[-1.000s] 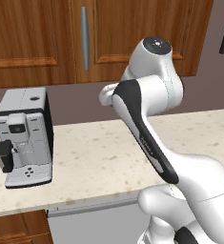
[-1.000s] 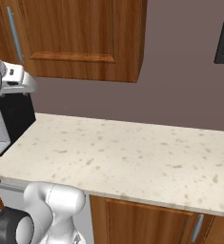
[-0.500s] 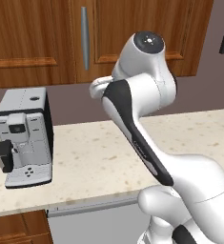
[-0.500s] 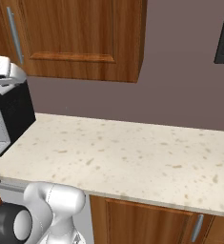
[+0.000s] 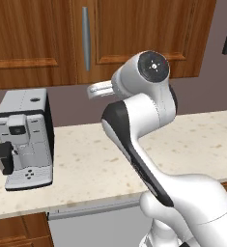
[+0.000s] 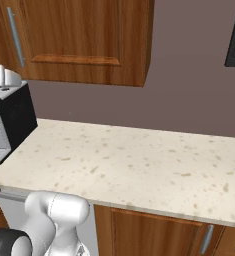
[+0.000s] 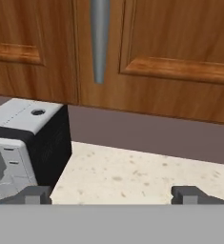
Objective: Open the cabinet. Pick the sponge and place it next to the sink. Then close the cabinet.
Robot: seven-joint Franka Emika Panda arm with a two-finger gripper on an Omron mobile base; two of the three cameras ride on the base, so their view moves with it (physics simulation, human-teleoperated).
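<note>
The arm has swung left and sunk lower. Its gripper [image 7: 111,194], jaws spread and empty, now faces the cabinet handle, the coffee machine [image 7: 23,143] off to its left; the cabinet [image 7: 175,52] remains shut, handle [image 7: 99,38] ungrasped.

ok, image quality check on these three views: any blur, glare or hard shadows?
Left base view: sharp, flat even light, the coffee machine casts only a faint shadow on the counter. Right base view: sharp too, no glare on the cabinet. Hand view: the handle looks soft and tapers downward, and the open gripper tips are soft-edged.
</note>
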